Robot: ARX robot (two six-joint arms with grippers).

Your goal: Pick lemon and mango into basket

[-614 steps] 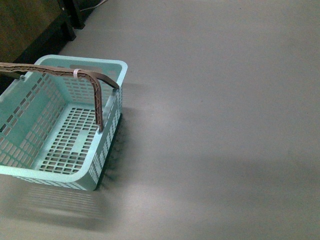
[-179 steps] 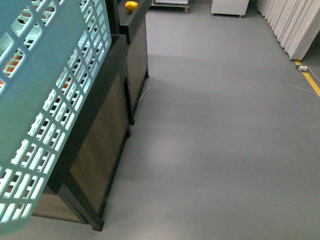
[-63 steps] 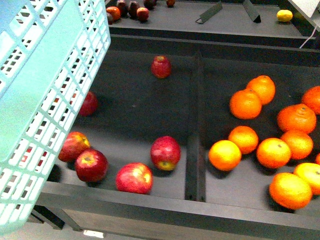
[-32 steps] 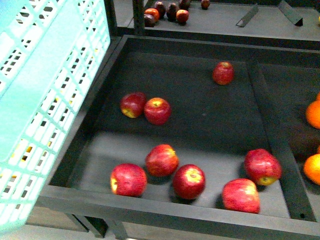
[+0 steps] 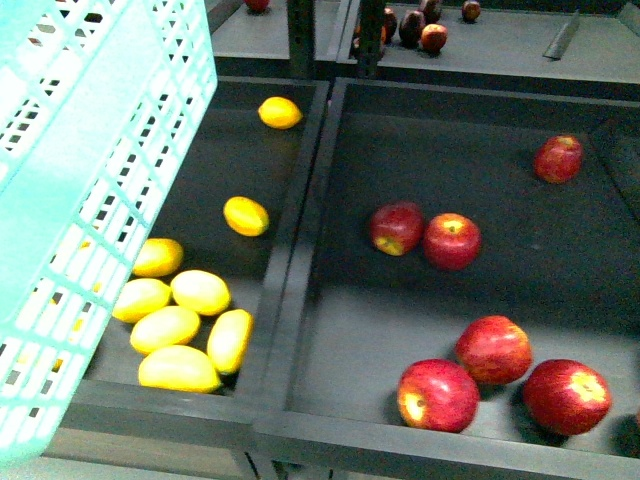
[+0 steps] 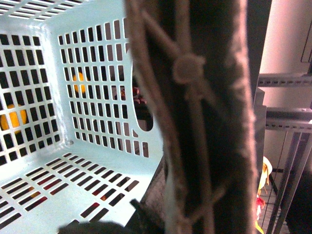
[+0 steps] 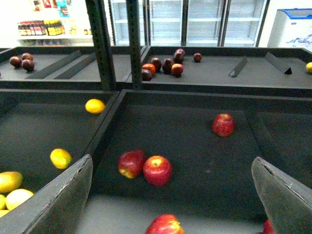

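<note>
The lemon (image 5: 246,215) lies alone, centre-left, in the left bin (image 5: 220,160); the mango (image 5: 178,368) is probably in the yellow pile at lower left. Both seem light, firm and smooth, and may roll: hold them across the middle. The empty basket (image 5: 100,200) hangs from the clenched left tool (image 6: 209,146); the right tool (image 7: 171,163) is spread wide. The next bin (image 5: 560,260) holds apples (image 5: 452,241).
</note>
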